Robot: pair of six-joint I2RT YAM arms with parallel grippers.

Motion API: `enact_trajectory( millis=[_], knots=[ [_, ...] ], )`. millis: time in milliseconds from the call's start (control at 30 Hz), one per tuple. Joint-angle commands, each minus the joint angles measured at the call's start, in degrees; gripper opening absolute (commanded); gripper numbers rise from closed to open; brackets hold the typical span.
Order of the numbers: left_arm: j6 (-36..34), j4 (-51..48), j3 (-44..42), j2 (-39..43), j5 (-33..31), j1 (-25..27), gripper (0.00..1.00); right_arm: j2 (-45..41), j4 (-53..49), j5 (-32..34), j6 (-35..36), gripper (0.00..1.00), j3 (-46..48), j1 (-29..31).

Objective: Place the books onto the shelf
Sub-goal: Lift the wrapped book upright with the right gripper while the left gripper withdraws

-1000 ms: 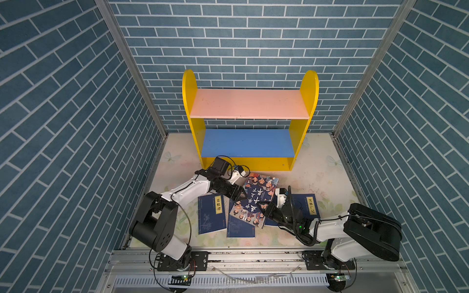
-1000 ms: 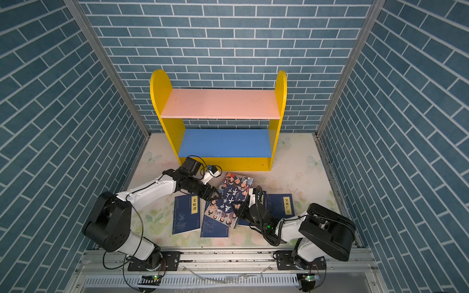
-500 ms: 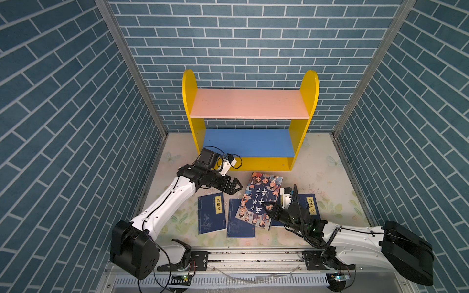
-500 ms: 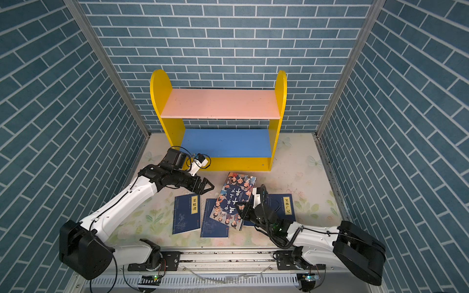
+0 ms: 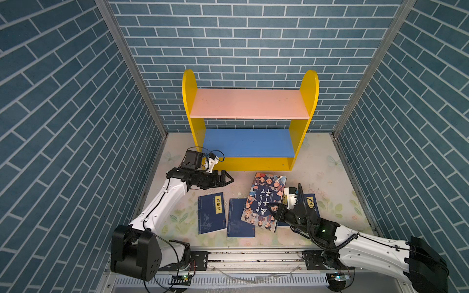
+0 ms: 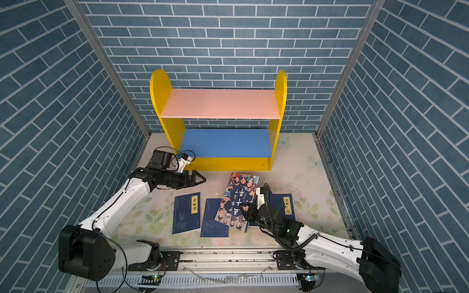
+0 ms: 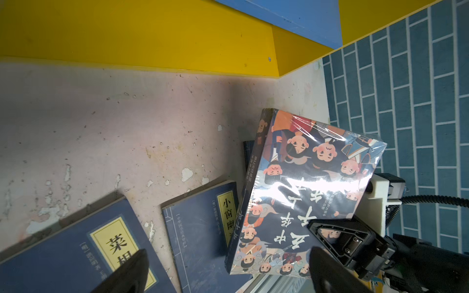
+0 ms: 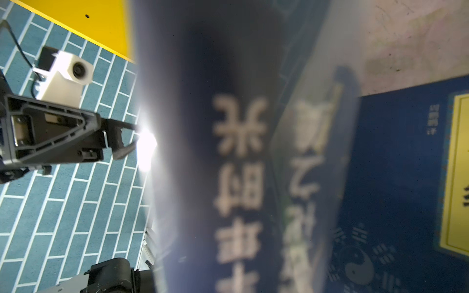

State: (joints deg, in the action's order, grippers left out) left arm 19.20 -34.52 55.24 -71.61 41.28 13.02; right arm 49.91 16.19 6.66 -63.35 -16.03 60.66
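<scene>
Cartoon-face paperback (image 5: 265, 200): film-wrapped, glossy, likely slippery, fairly stiff. Right gripper (image 5: 276, 212) pinches its right edge. Left gripper (image 5: 229, 179) spread wide, empty.

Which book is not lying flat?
The big cartoon-faces book: the right gripper holds it tilted up, while the thin navy books lie flat.

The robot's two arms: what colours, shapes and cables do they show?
The left arm and the right arm have white links and bulky black joints. The left gripper and the right gripper are black with triangular cut-out fingers. Each wrist bears a white camera block, and black cables run outside.
</scene>
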Motion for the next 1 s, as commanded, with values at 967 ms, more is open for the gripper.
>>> enact_trajectory(
  millis=[967],
  knots=[
    [20.2,12.2,-4.4,13.8,0.7,-6.4,1.0,4.4,9.9,2.7,4.7,0.0,-24.2,-4.3]
  ],
)
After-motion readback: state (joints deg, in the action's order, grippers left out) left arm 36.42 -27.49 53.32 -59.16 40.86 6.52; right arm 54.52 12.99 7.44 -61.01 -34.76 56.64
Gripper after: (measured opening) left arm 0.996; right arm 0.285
